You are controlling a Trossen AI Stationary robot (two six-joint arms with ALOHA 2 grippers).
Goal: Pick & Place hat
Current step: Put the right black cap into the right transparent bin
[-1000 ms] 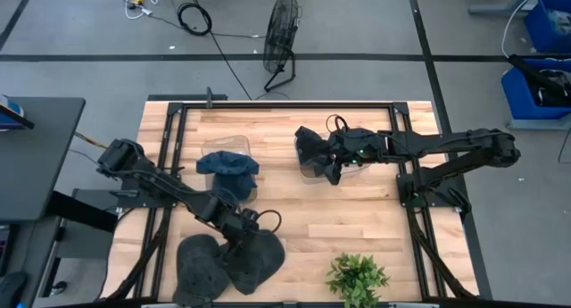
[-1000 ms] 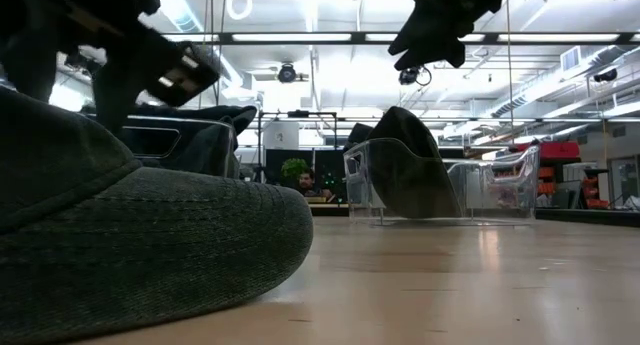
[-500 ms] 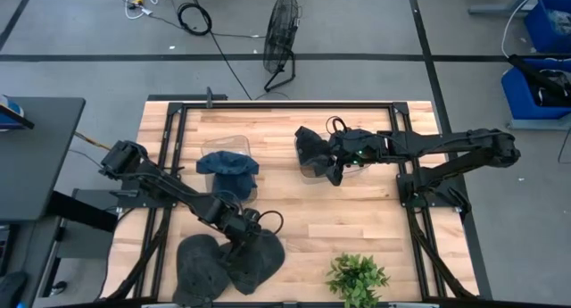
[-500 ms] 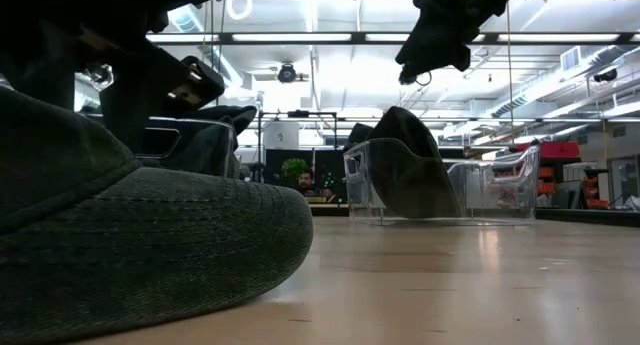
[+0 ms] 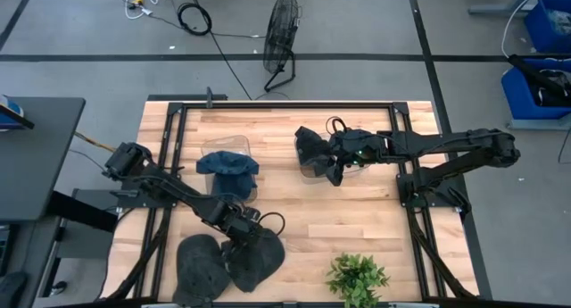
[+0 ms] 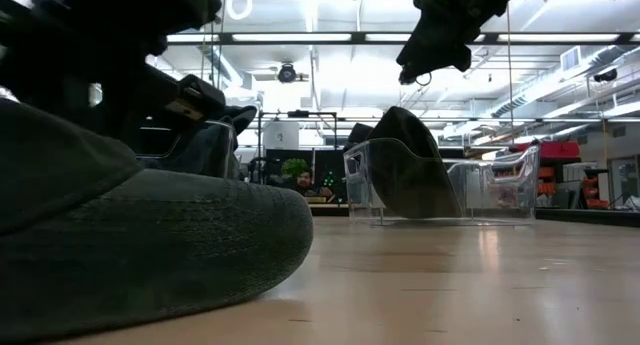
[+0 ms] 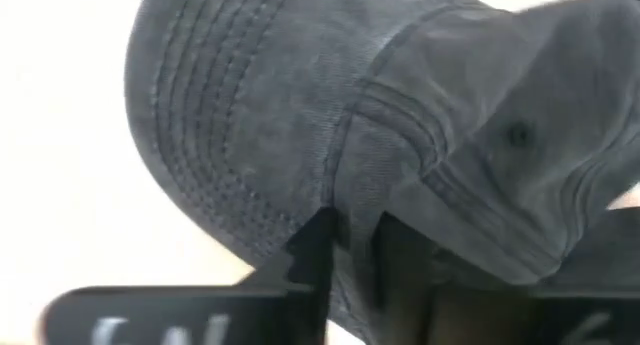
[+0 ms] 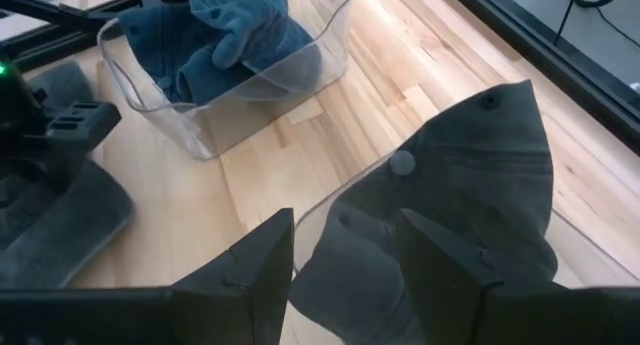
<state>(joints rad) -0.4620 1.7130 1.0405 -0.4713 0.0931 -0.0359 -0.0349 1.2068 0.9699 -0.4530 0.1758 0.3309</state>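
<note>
Left claw [image 5: 239,232]: it was low over the near-left part of the bench [image 5: 294,210], at the grey hat [image 5: 259,254]. In the left wrist view its 2 fingers [image 7: 312,247] stood close together on a fold of the hat at the seam between brim and crown, so it looked closed on the cloth.
Grey hat: it lay on the bench, touching a second grey hat [image 5: 198,263] at its left side.
Advice for the grip: I judged the pinch thin. The fingers should have held the stiff brim seam fully before any lift, otherwise the cloth could slip out.
Advice for the lift: go straight up first, so the neighbour hat was not dragged along.
Likely goal: the clear bin [image 5: 225,156] behind, which already held a blue hat [image 5: 227,171]; this was only my guess.
Right claw [image 5: 332,171]: it hovered with fingers spread apart and empty over the other clear bin [image 8: 330,200], where a dark hat [image 8: 470,205] already lay.
Other things: a small plant [image 5: 357,277] stood at the near edge, well apart from the work.
</note>
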